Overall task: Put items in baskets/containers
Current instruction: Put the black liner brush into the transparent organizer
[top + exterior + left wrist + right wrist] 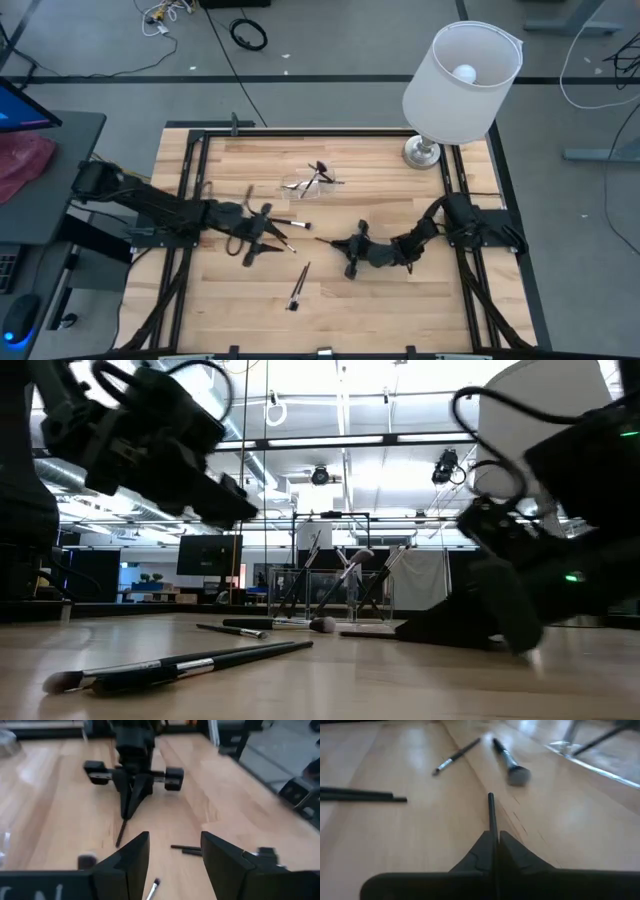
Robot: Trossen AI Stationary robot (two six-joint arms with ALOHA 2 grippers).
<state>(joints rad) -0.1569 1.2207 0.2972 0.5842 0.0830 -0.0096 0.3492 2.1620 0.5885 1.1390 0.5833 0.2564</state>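
The clear container (303, 185) stands upright mid-table with several brushes sticking out of it; in the low view the container (330, 590) is behind the loose brushes. Loose brushes lie on the wood: two (283, 222) by my left gripper, a pair (297, 286) nearer the near edge, the same pair (180, 665) lying foremost in the low view. My right gripper (340, 243) is low over the table, shut on a thin dark brush (491, 812). My left gripper (172, 865) hovers open above the table, facing the right gripper (127, 812). My right gripper pinches the thin brush's handle (491, 827) between its two fingertips. The fingers slant down from the table's right side and the brush runs on forward in line with them. Its free end (119, 841) points down at the wood, and I cannot tell whether it touches.
A white-shaded lamp (462, 80) stands at the far right corner on a metal base (423, 152). A thick-headed brush (510, 765) and a thin one (457, 756) lie ahead of the right gripper. Dark frame rails (190, 190) run along both table sides.
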